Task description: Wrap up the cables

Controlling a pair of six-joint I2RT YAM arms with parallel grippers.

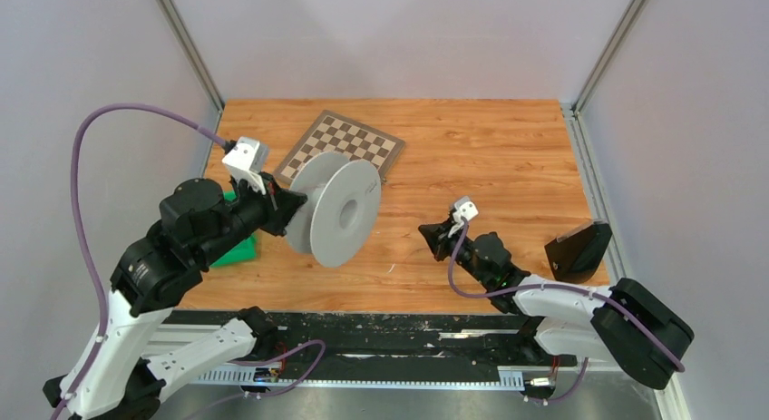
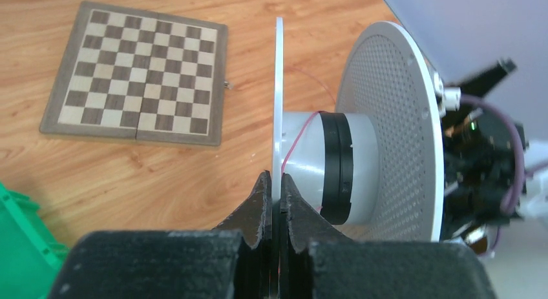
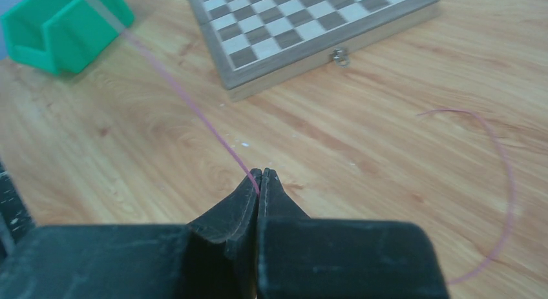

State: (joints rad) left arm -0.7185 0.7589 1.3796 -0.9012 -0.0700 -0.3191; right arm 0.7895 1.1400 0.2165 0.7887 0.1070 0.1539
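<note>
A white spool [image 1: 340, 211] with two round flanges is held in the air over the table's left part. My left gripper [image 1: 292, 205] is shut on the rim of its near flange [image 2: 278, 118]. A thin pink cable [image 2: 298, 134] runs over the white hub beside a black band [image 2: 336, 166]. My right gripper [image 1: 428, 233] sits low over the table to the right of the spool. In the right wrist view it [image 3: 261, 176] is shut on the pink cable [image 3: 187, 102], which stretches taut up to the left. A loose length of cable [image 3: 504, 183] curls on the wood at right.
A closed chessboard [image 1: 341, 145] lies flat behind the spool. A green bin [image 1: 238, 249] sits under my left arm, also seen in the right wrist view [image 3: 61, 24]. A black wedge-shaped block [image 1: 578, 249] stands at the table's right edge.
</note>
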